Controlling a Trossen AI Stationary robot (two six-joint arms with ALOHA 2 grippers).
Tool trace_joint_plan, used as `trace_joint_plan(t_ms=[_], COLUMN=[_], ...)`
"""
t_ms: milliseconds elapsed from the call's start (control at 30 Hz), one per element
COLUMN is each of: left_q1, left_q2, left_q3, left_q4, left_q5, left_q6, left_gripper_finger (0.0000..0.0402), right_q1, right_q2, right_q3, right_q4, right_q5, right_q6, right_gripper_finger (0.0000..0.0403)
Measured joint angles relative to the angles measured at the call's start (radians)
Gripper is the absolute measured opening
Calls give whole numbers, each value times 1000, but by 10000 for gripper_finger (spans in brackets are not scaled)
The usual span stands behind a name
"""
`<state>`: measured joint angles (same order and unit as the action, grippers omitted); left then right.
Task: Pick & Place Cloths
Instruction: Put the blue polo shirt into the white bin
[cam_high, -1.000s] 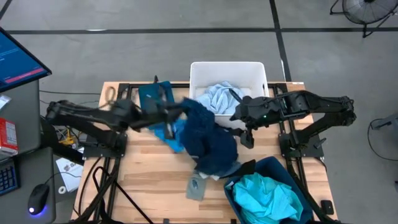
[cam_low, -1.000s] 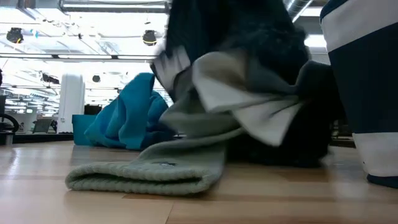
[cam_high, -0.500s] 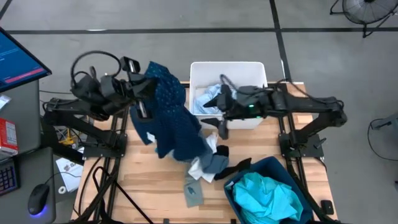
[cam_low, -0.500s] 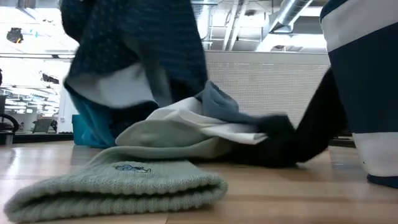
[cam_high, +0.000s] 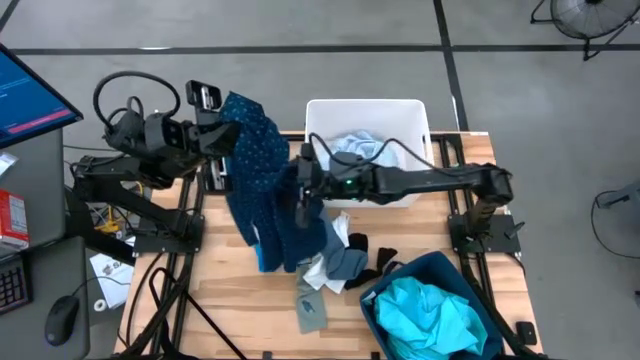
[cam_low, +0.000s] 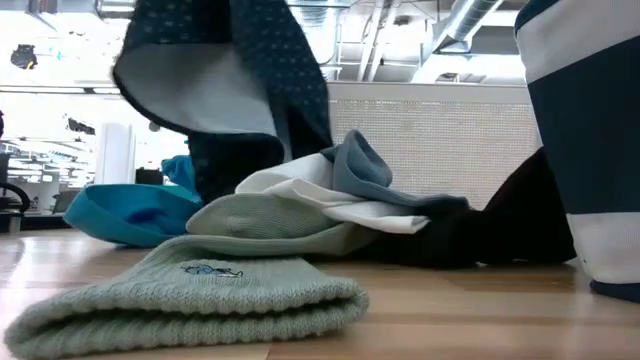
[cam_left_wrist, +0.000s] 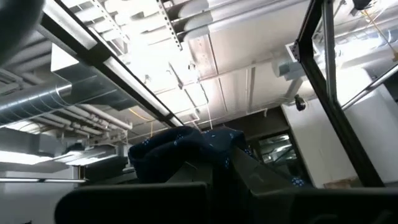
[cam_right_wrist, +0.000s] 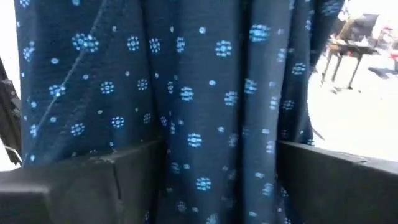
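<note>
the left gripper (cam_high: 222, 135) is up high over the table's back-left corner, fingers pinched tight on the top of the navy dotted garment (cam_high: 262, 175). that garment hangs down in long vertical folds to the tabletop, dark navy w/ small white dot clusters, and the low view shows a pale grey-white inner side where the hem flips out (cam_low: 205, 85). in the left wrist view a bunched bit of the same fabric (cam_left_wrist: 186, 149) sits above the closed fingers, ceiling lights behind.

right gripper (cam_high: 302, 195) is reached across to the hanging garment's mid part, jaws spread wide w/ the folds running between the two fingers; right wrist view is filled w/ the dotted cloth (cam_right_wrist: 205, 106), fingers either side. can't tell if the pads touch it.

rest of the cloths: a bright blue piece (cam_high: 262, 255) at the foot of the hanging one, a white piece (cam_high: 322, 268) and a blue-grey piece (cam_high: 348, 262) in a heap near table centre, small black pieces (cam_high: 378, 258) just beside them, and a flat grey knit piece (cam_high: 312, 310) near the front edge. pale blue-grey fabric (cam_high: 362, 152) lies in the white tub (cam_high: 366, 108) at the back. turquoise cloth (cam_high: 428, 318) fills the navy bin (cam_high: 440, 266) at front right.
</note>
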<state>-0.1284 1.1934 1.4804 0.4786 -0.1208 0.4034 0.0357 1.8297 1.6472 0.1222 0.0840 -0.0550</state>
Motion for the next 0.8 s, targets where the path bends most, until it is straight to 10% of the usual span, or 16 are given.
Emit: trace_joint_plan(t_ms=[300,600,800], left_q1=[6,7,1], left_q2=[15,21,19], left_q3=[6,5,6], left_q4=[-3,-11,-20], left_q5=[24,24,23], left_q6=[2,2,-64], left_gripper_finger=[0,0,0], right_q1=[2,-16,-89], right_q2=[165,181,88], right_q3=[52,88,104], right_q4=[151,49,-2], right_q5=[-196,-281,-271], right_q6=[55,79,116], right_gripper_finger=[291,24,4])
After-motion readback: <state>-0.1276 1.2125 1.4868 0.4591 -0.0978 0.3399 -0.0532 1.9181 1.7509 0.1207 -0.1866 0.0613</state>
